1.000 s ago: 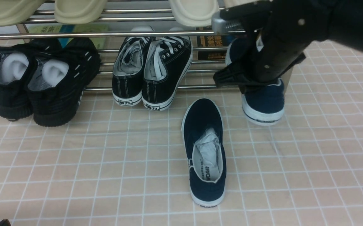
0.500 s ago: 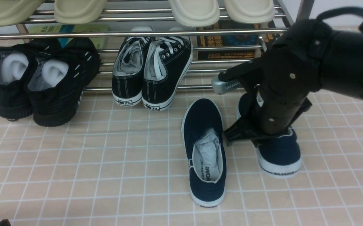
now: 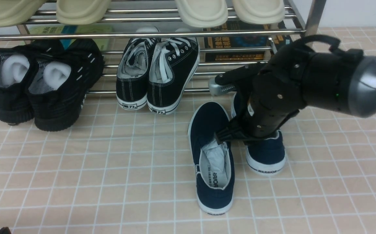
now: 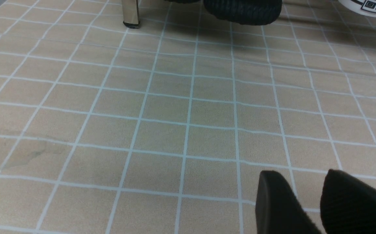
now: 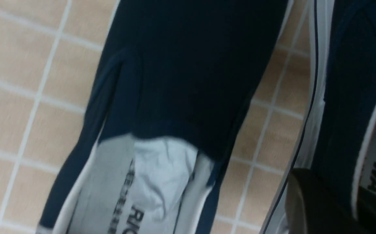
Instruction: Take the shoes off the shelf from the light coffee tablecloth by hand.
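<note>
1. Right of the first shoe (image 3: pixel 207 130) lying on the tablecloth (image 3: pixel 77 169), the right hand (image 3: pixel 269 107) holds the second shoe (image 3: pixel 267 152), fingers (image 3: pixel 230 134) closed on its collar.
2. Both shoes are off the shelf (image 3: pixel 142 35); step in hand looks like set-down.
3. Next: lower flat, release; touchdown unclear.

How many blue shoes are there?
2. The first shoe lies on the checked cloth in front of the rack. The second shoe is just right of it, gripped by the black hand.

Black jointed gripper (image 3: pixel 231 112), silver wrist camera, round grey wrist (image 3: pixel 369 86), small green light (image 3: pixel 336 95)
</note>
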